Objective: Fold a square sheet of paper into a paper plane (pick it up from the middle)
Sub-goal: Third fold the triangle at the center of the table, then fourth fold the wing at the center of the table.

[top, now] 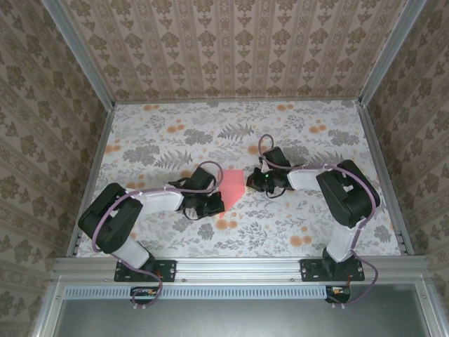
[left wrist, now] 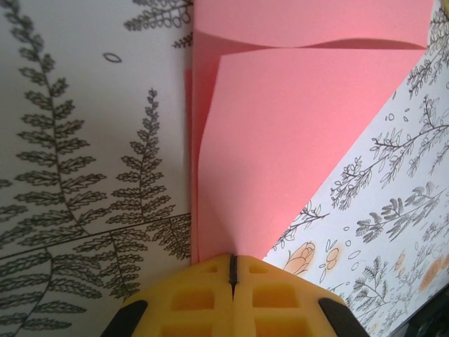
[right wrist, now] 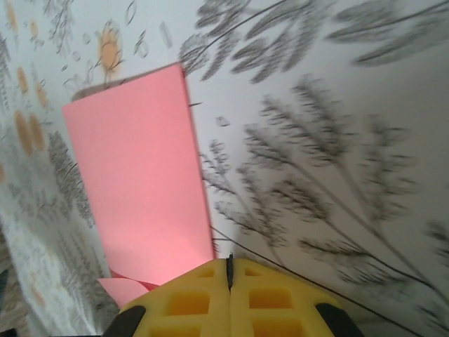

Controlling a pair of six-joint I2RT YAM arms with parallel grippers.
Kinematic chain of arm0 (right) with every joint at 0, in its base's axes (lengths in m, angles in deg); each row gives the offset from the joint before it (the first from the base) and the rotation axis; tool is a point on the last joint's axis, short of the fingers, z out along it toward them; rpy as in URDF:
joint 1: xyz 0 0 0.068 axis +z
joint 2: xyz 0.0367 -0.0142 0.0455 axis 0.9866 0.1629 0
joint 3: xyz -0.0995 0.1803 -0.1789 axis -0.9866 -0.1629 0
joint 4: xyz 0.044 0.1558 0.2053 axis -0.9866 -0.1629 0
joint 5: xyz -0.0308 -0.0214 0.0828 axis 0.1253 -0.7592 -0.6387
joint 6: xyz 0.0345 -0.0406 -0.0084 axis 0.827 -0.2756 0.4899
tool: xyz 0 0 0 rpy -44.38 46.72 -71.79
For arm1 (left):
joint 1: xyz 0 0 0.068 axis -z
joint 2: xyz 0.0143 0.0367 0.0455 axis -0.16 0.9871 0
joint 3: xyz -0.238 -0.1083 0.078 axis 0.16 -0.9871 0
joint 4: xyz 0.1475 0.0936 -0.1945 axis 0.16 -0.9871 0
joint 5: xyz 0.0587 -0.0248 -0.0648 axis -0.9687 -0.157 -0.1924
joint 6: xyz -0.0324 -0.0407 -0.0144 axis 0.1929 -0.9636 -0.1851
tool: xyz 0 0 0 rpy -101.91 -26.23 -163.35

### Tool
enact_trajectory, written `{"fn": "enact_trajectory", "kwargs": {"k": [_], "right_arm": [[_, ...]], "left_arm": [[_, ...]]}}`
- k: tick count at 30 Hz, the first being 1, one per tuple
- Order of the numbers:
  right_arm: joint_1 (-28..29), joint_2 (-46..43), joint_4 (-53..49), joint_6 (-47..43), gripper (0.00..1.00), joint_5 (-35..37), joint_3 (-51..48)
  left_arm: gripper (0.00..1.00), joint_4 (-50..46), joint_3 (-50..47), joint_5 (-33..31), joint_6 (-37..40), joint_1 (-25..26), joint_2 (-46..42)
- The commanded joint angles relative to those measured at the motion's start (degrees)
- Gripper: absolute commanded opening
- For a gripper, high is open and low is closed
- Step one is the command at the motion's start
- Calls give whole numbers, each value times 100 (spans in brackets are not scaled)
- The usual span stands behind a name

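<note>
**Both grippers closed at a part-folded pink sheet**

Top external view: the sheet of paper lies on the flower-printed table, between the two fingertips. The left gripper comes at it from its near left corner. The right gripper meets its opposite edge. Both arms are bent low over the cloth, with their wrists pointing inward at each other.

Left wrist view: the yellow fingers of the left gripper are pressed together, with only a thin dark seam between them. The sheet of paper spreads forward from the fingertips and runs on under them, so this gripper presses on it from above. An upper layer is folded over a lower one, and its far edge curls up slightly and casts a shadow. A narrow strip of the lower layer shows along the left side, ahead of the left finger.

Right wrist view: the right gripper is also fully closed. The sheet of paper lies ahead and to the left of its tips. The long right edge of the sheet runs back to the left finger. A small pink flap pokes out beside that finger. The picture is blurred, so I cannot tell whether these fingers grip the paper or only rest against it.
</note>
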Motion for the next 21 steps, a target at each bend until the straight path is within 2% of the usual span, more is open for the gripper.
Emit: {"fn": "enact_trajectory", "kwargs": {"k": [1, 5, 9, 12, 17, 21], "right_arm": [[26, -721, -623, -56, 1, 519, -131], [187, -1242, -862, 102, 9, 499, -326], [295, -1518, -791, 335, 30, 344, -575], [318, -1556, -558, 534, 44, 147, -718], [369, -1282, -197, 779, 52, -145, -703], [424, -1040, -89, 850, 52, -203, -626]], "left_arm": [[0, -915, -6, -315, 511, -116, 107], [0, -862, 477, -293, 947, -136, -106], [5, -609, 773, -330, 1000, -124, -218], [7, -452, 837, -590, 870, -115, -146], [7, -205, 886, -964, 667, -115, 95], [6, -231, 1013, -1164, 670, -116, 323]]}}
